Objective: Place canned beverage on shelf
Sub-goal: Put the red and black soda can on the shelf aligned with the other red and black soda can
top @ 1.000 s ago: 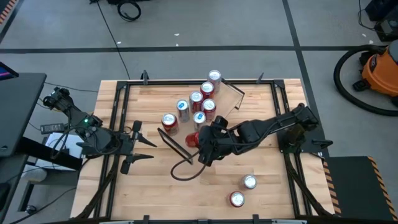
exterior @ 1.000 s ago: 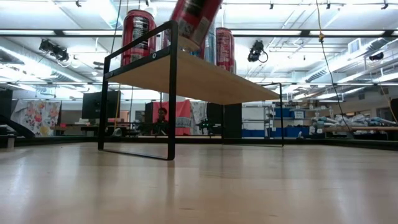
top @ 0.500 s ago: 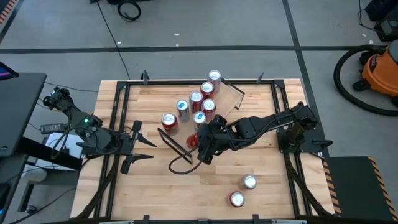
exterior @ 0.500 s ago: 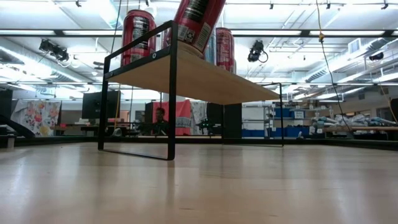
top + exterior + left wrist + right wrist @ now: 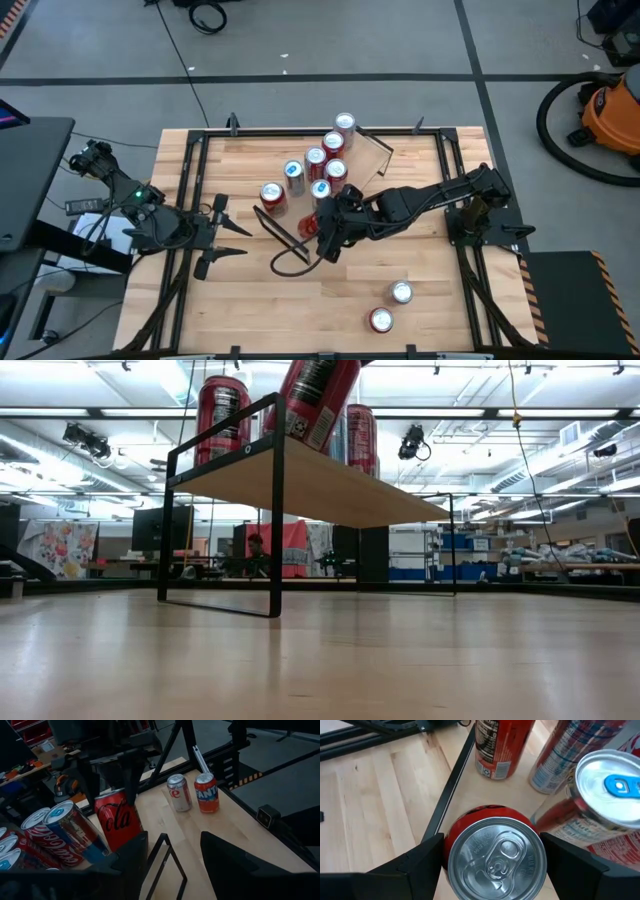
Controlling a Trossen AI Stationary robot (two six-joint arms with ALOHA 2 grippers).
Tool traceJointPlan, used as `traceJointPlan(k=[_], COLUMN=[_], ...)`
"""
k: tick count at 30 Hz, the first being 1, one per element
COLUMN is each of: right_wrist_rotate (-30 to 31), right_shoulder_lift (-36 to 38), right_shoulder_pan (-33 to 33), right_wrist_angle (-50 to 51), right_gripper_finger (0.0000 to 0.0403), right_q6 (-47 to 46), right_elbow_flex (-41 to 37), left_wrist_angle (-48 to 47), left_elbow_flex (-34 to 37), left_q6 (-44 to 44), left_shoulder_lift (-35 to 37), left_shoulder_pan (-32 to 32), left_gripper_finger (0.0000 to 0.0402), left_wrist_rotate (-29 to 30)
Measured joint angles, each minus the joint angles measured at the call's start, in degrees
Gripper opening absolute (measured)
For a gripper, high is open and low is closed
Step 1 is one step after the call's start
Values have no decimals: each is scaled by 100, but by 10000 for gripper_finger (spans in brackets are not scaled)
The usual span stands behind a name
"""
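Alignment is what we judge the coming move to turn on: the red cola can [image 5: 492,851] sits gripped between the fingers of the right gripper [image 5: 322,232], its pull-tab top facing the wrist camera, and in the low view its long axis leans rather than stands upright, with its base just at the near short end of the shelf [image 5: 330,485]. We see the right gripper's jaws partly closed around the can's sides, a firm hold as far as we can tell. From above, the can hangs over the end of the shelf nearest the table's middle, beside the black end frame [image 5: 447,795]; the plank lies directly beneath it, so we reckon the can must be brought upright and lowered, not carried sideways. Whether its base already touches the wood we cannot tell. The right arm is plainly the nearer one; the left gripper [image 5: 222,238] waits well apart near the table's left edge, jaws partly open and holding nothing. Other cans [image 5: 315,165] already stand in a cluster along the shelf, the closest just beside the held one, so room to set down is tight. Two more cans [image 5: 390,305] stand on the slatted wooden table [image 5: 440,300] near its front right. Beyond the table lies a large workshop, where a person [image 5: 257,546] sits far off.
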State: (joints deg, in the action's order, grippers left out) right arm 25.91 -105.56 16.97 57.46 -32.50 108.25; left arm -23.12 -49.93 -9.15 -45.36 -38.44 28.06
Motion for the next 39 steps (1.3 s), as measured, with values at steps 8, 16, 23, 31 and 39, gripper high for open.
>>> traceJointPlan(k=[8,16,23,31,39], right_wrist_rotate=[-46,-330,-386,-354,-247], right_shoulder_lift=[-20,-26,-26,-32,-33], right_shoulder_pan=[-17,-97,-131,-133,27], right_wrist_angle=[-106,-10,269,427,8], right_gripper_finger=[311,312,312,312,311], right_q6=[123,18,1,41,101], right_elbow_flex=[30,112,255,481,489], left_wrist_angle=[1,1,-4,-106,-113], left_elbow_flex=[0,0,0,0,0], left_q6=[-7,-12,-26,-26,-24], left_shoulder_lift=[0,0,0,0,0], left_shoulder_pan=[0,0,0,0,0], left_gripper_finger=[192,192,192,192,192], left_wrist_rotate=[0,-1,-1,-1,-1])
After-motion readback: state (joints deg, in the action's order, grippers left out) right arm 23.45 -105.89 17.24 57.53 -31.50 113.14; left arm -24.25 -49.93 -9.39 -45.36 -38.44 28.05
